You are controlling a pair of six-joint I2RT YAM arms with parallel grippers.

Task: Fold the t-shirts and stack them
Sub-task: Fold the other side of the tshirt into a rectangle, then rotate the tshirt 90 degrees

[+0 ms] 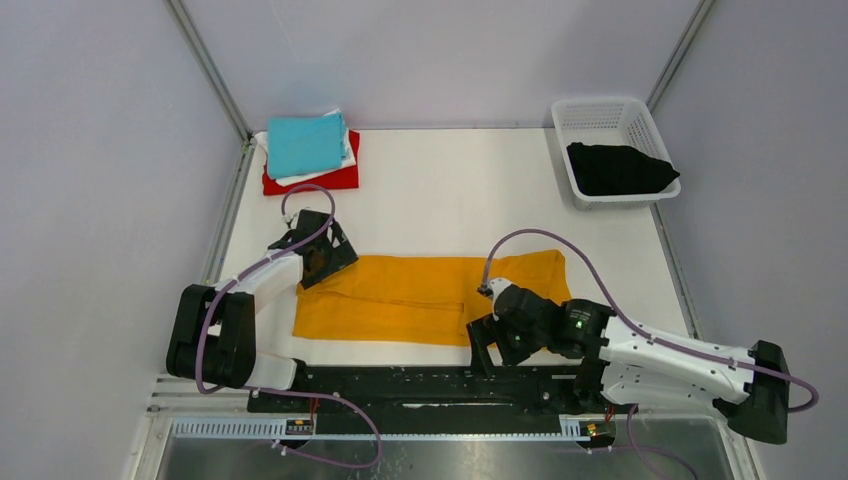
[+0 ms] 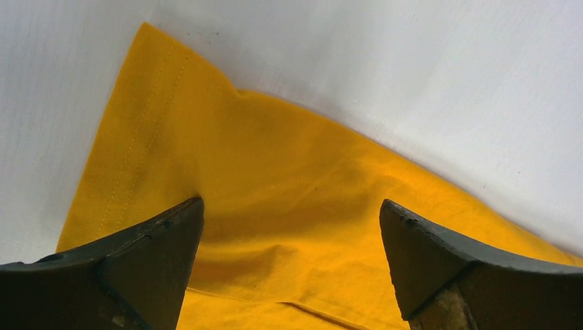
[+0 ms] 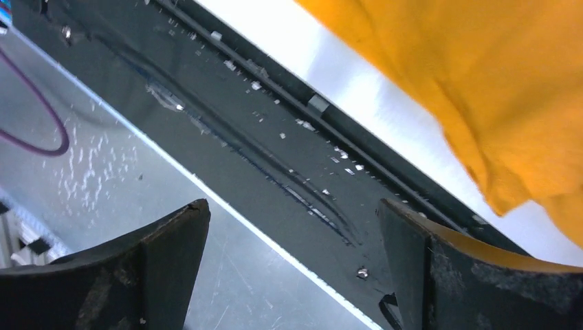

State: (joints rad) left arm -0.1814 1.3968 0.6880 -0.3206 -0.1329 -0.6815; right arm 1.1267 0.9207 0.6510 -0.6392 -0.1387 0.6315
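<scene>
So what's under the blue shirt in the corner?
A white t-shirt, then a red t-shirt at the bottom. Only their edges peek out; the teal t-shirt covers the rest.

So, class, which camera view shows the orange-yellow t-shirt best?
The top external view: nearly the whole orange-yellow t-shirt shows, laid out as a long strip. The left wrist view shows only one corner; the right wrist view, just a rumpled edge.
</scene>
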